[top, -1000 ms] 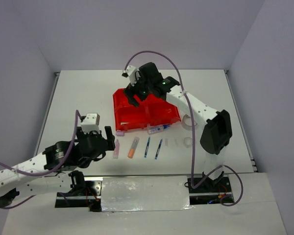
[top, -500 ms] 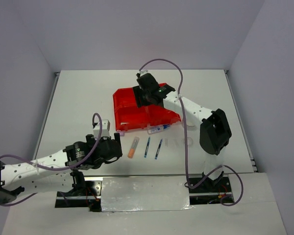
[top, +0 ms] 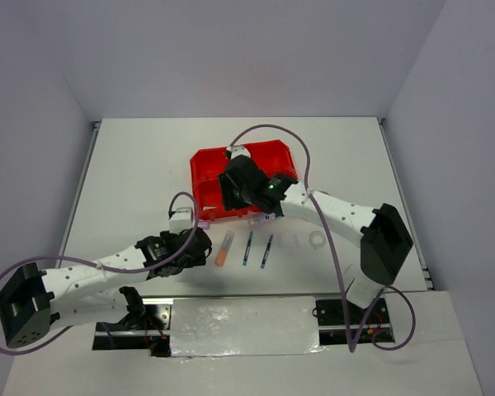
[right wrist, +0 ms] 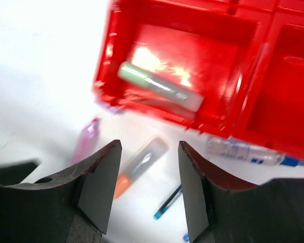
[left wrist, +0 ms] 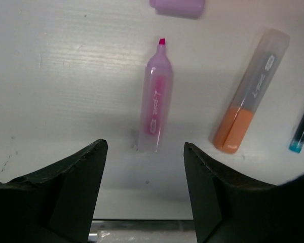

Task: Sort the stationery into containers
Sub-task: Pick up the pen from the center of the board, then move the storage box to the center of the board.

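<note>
Both pairs of jaws stand wide and hold nothing. The left gripper [left wrist: 144,146] hangs low over the pink highlighter [left wrist: 156,109], which lies flat on the table [left wrist: 66,76] in line with the gap between the fingers, its tip pointing at its own cap just beyond. To its right lies the orange highlighter [left wrist: 248,114], slightly tilted, cap end nearest the arm bases. Right of that, two pens [top: 247,247] lie side by side, close but apart.

The right gripper [right wrist: 149,147] hovers over the near edge of the bins [right wrist: 253,66]. A green highlighter [right wrist: 159,87] lies slanted in the near-left bin. The glue tube [right wrist: 243,151] lies on the table just beside the bins' near wall; whether it touches the wall cannot be told. A tape roll [top: 317,239] sits on the table right of the pens, well apart from them.
</note>
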`<state>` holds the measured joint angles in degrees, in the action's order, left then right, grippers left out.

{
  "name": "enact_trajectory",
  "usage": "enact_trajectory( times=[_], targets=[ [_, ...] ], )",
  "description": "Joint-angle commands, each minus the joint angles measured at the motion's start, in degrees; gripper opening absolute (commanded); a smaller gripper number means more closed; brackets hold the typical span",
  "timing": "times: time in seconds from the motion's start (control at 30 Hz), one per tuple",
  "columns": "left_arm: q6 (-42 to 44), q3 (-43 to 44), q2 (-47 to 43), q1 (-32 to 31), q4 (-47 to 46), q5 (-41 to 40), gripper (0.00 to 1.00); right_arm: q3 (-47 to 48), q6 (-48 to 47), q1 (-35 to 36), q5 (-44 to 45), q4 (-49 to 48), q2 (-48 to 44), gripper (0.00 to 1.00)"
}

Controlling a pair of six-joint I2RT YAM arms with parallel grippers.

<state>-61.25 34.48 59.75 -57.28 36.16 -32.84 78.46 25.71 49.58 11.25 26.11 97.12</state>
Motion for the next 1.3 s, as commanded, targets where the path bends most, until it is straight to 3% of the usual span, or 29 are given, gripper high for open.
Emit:
enact_trajectory(
  times=[0.0, 0.17, 0.47, 0.77, 0.83, 0.93, 0.97, 1.1, 1.17, 1.27],
  targets=[
    [5.00, 0.59, 2.38, 4.26, -7.41, 2.87, 0.74, -2.33, 3.55, 2.18, 0.18, -4.66, -7.11, 0.55],
    [7.55, 1.64, 6.96, 7.44, -9.44, 4.54, 0.63, -8.05, 7.94, 5.17, -1.05, -7.47, -9.76, 0.51],
    [7.47, 2.08, 13.73, 8.32, -11.64, 5.24, 0.62, -11.83, 8.83, 6.66, -2.63, -11.17, -9.14, 0.49],
    [6.15, -0.46, 16.54, 9.11, -13.92, 6.82, 0.43, -14.03, 9.26, 6.93, -1.58, -12.57, -11.07, 0.49],
    [5.80, -1.34, 16.19, 9.11, -14.27, 7.26, 0.29, -14.82, 9.09, 6.84, -1.84, -13.27, -11.69, 0.49],
    [4.92, -2.48, 14.18, 9.11, -13.40, 7.79, 0.13, -16.23, 9.35, 6.84, -1.75, -14.42, -12.39, 0.50],
    [4.66, -2.75, 11.91, 9.11, -12.70, 7.79, 0.01, -16.40, 9.53, 6.76, -1.75, -14.51, -12.39, 0.51],
    [2.55, -2.14, 1.01, 8.32, -6.30, 5.78, 0.00, -16.32, 12.15, 7.11, -1.58, -14.07, -10.47, 0.52],
    [0.88, -0.57, -6.69, 7.97, -0.06, 3.85, 0.00, -15.70, 13.30, 7.72, -0.27, -13.89, -9.24, 0.57],
    [1.31, 3.47, -14.97, 7.88, 7.15, 1.55, 0.00, -11.07, 15.41, 8.86, 1.75, -12.15, -3.63, 0.59]
  ],
)
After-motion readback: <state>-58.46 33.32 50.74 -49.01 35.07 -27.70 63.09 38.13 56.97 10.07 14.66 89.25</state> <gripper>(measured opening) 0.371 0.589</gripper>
